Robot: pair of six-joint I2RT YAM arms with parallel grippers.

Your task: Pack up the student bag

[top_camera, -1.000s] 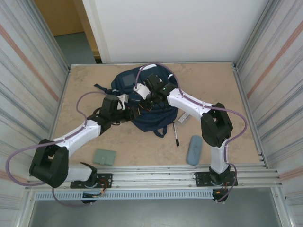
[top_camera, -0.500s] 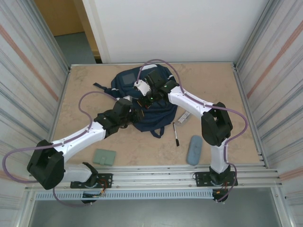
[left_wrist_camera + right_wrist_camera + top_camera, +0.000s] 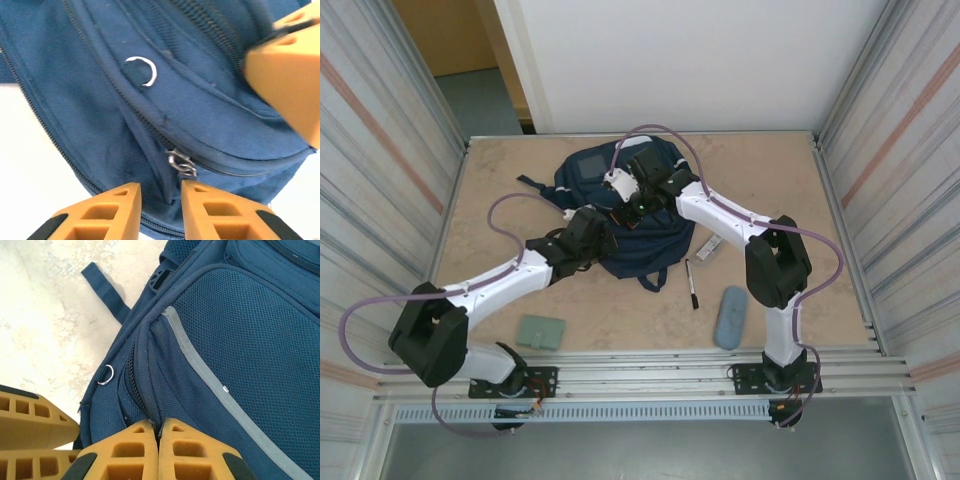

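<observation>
Bright, even overhead light, soft shadows. Left wrist view: table (image 3: 30, 165) overexposed white, own fingers (image 3: 210, 212) blurred. Top view sharp.

i've got a green wallet (image 3: 540, 331) lying flat on the table (image 3: 800, 220), near edge, left side. over on the right sits a grey-blue pencil case (image 3: 729, 317), a black pen (image 3: 691, 283) just beside it, a small pale oblong thing (image 3: 708, 246) beyond the pen.

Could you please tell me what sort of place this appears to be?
Probably a robot test cell in a lab: a table walled by ribbed side panels, with two arms bolted to an aluminium rail at its near edge.
</observation>
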